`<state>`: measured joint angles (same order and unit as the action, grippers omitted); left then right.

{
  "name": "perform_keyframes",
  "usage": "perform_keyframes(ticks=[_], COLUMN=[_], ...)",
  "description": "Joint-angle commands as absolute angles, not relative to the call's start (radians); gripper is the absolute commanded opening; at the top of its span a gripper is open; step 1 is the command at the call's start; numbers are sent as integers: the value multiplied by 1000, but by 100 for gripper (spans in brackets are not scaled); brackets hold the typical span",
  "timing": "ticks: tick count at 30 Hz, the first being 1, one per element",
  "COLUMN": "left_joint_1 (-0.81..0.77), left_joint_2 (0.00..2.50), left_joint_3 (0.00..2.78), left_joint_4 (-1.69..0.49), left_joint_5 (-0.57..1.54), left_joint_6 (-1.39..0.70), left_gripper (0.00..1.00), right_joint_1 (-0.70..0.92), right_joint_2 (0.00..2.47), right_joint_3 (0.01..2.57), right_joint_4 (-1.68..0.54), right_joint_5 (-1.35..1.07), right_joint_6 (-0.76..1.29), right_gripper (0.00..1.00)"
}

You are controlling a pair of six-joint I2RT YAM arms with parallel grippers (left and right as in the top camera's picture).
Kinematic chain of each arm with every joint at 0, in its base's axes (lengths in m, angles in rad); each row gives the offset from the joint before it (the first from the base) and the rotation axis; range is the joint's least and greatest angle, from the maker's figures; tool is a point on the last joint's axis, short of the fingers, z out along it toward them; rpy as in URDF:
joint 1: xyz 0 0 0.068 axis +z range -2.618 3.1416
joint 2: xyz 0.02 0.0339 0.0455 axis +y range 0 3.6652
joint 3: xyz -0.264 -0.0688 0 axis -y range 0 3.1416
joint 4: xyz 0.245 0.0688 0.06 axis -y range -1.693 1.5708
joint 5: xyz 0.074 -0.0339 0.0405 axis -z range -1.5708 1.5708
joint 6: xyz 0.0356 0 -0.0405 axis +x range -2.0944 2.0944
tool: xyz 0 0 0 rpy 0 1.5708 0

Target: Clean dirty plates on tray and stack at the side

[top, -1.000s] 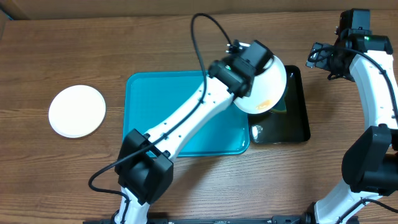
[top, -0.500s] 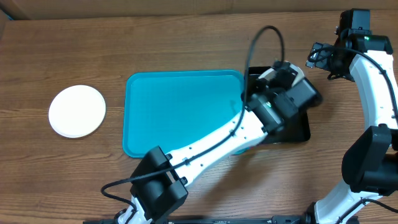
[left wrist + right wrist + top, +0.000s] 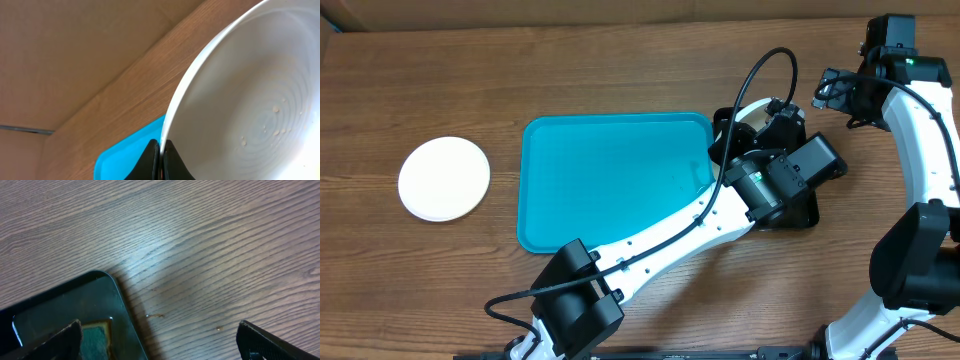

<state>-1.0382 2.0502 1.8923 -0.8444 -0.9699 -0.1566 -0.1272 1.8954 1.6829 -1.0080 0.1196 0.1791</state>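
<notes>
White round shallow plate (image 3: 240,100) clamped by its rim in the left gripper (image 3: 161,152), tipped up on edge over the small black rectangular basin (image 3: 55,312) just below that gripper. A few pale specks showing on its face. Large turquoise plastic tray (image 3: 620,180) left of the gripper, carrying no plates; second white plate (image 3: 444,178) well beyond it on the wooden surface (image 3: 620,60). Right gripper (image 3: 159,325) spread wide, grasping nothing, hovering off the basin's corner. Judged mid-cleaning: calls next for a wipe against the greenish sponge (image 3: 95,330), then carrying across to stack.

Seemingly two plates (image 3: 444,178), one tray (image 3: 610,180).
</notes>
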Motion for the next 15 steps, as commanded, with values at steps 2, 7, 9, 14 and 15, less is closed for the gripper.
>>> perform_keyframes(ticks=[2, 7, 9, 14, 15], left_joint_1=[-1049, -1053, -1055, -1061, -1061], left_joint_2=[2061, 2061, 2061, 2061, 2061], left_joint_3=[1918, 1918, 1918, 1918, 1918], left_joint_4=[-839, -834, -834, -846, -844], left_joint_5=[-1006, -1006, -1005, -1025, -1019], left_joint_6=[-153, -157, -162, -168, -175], left_gripper=[4, 4, 4, 4, 4], right_joint_1=[-122, -122, -122, -122, -122], right_joint_2=[1880, 1880, 1880, 1880, 1880], right_joint_3=[1695, 1695, 1695, 1695, 1695], right_joint_4=[-1004, -1004, -1004, -1004, -1004], right_joint_5=[131, 131, 131, 131, 131], right_joint_6=[178, 178, 179, 178, 178], right_gripper=[100, 100, 100, 100, 100])
